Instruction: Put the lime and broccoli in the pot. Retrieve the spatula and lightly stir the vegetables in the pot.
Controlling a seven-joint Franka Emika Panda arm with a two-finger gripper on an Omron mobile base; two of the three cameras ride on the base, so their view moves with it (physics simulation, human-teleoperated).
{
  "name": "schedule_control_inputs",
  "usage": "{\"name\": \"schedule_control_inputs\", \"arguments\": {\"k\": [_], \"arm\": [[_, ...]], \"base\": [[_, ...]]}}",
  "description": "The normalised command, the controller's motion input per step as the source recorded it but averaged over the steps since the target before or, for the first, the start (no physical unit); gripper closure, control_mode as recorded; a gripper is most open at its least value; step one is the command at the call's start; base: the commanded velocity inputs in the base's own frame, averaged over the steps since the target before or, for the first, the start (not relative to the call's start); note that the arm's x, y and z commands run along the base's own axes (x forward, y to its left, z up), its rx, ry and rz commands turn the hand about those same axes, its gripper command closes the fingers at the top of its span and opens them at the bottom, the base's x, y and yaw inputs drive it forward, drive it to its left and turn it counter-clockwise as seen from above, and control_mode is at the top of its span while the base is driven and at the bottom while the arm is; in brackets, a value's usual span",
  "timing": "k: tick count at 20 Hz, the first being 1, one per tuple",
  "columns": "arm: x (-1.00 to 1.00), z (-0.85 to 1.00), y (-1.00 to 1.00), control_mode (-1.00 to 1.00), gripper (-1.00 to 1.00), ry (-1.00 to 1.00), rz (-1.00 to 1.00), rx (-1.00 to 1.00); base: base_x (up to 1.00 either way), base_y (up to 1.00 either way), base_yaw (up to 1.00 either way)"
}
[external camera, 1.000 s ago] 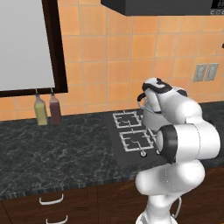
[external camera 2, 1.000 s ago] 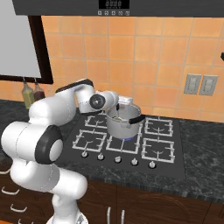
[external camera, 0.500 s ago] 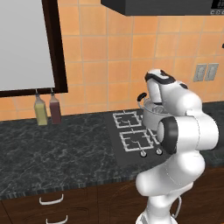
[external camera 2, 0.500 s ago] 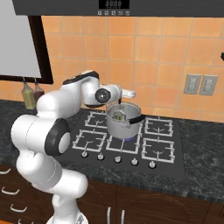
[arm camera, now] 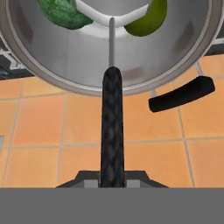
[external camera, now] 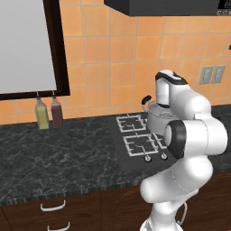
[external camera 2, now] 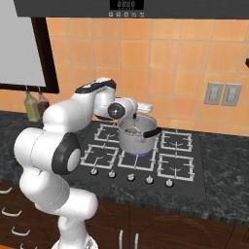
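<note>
The steel pot (arm camera: 65,61) fills the top of the hand view, its black side handle (arm camera: 181,98) at the right. Inside lie the dark green broccoli (arm camera: 63,13) at upper left and the yellow-green lime (arm camera: 148,19) at upper right. Between them rests the pale head of the spatula (arm camera: 111,109), whose black handle runs down to my gripper (arm camera: 112,177), which is shut on it. From the right base, the gripper (external camera 2: 137,115) hangs just above the pot (external camera 2: 138,138) on the stove's middle burner. In the left base view my arm covers part of the pot (external camera: 155,118).
The pot stands on a black gas stove (external camera 2: 175,168) with knobs along its front. Two bottles (external camera: 48,113) stand by the tiled wall at the left, below a dark-framed window. Dark stone counter (external camera: 54,153) stretches left of the stove. A range hood hangs above.
My arm's upper links have swung up and the hand has turned slightly over the pot, with the spatula still held inside it. The pot has stayed in place.
</note>
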Motion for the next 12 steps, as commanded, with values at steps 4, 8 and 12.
{"name": "schedule_control_inputs", "arguments": {"k": [4,8,12], "arm": [[-0.42,0.00,0.00,-1.00,1.00,-0.01,0.00,0.00],[-0.14,0.07,0.00,-1.00,1.00,-0.05,0.00,0.00],[0.00,0.28,-0.01,-1.00,1.00,-0.08,0.00,0.00]], "base": [[0.00,0.00,0.00],[0.00,0.00,0.00],[0.00,0.00,0.00]]}}
